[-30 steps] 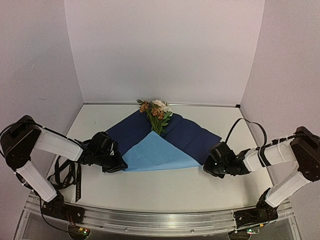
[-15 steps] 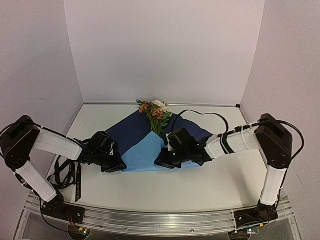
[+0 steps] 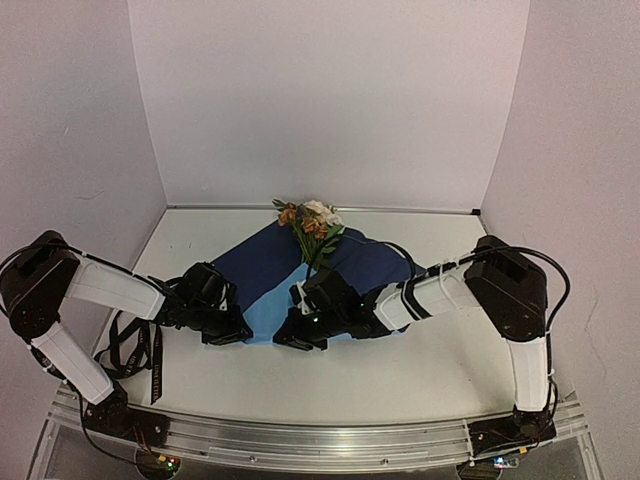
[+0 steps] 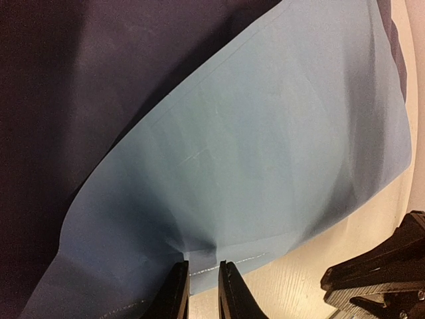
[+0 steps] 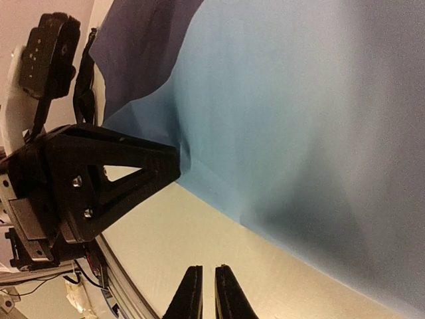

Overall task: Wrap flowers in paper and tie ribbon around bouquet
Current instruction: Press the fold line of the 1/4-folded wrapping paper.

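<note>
The left pincer [image 4: 199, 292] clamped the thin, smooth paper [image 4: 265, 153] at its 7 o'clock edge, puckering the light blue flap. The right pincer [image 5: 202, 292], closed on nothing, hung over the table [image 5: 219, 232] just off the paper's 6 o'clock edge. The flowers [image 3: 315, 228] lay at its 12 o'clock corner. The lettering on the ribbon [image 3: 156, 368] was unreadable.

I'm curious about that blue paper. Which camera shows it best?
The top view: most of the paper shows, navy with a light blue flap, flowers at its far corner. The left wrist view shows a close-up patch, pinched by the left claw; the right wrist view, another patch.
</note>
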`<control>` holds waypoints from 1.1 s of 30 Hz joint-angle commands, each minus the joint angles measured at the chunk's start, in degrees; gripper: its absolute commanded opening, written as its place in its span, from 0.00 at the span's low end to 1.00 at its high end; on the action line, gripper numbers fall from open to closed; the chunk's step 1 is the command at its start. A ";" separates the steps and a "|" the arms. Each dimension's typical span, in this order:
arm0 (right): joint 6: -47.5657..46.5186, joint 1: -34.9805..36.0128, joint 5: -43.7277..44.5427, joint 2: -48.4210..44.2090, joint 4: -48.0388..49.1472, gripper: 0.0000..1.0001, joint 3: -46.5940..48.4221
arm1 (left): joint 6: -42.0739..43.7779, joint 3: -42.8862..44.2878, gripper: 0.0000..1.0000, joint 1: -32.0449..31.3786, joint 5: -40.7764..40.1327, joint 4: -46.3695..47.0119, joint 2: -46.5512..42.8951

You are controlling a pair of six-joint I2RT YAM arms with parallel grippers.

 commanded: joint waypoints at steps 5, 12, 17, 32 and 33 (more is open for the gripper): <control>1.36 -0.84 1.74 4.28 1.96 0.07 1.66 | 0.90 -0.11 0.17 0.27 -0.87 -5.24 0.01; 3.53 -2.64 3.72 3.25 4.30 0.06 -2.86 | 0.73 -0.66 0.17 0.27 -1.02 -5.35 -0.11; 7.57 -3.16 3.56 1.84 10.02 0.07 -5.90 | 0.63 -0.75 0.17 0.27 -0.86 -5.16 0.07; 5.55 -1.54 3.69 1.00 6.77 0.08 -0.32 | 1.07 0.03 0.17 0.27 -0.84 -6.03 -0.09; 5.41 -1.67 3.74 1.02 6.77 0.08 -0.44 | 1.07 0.04 0.17 0.27 -0.85 -6.17 -0.17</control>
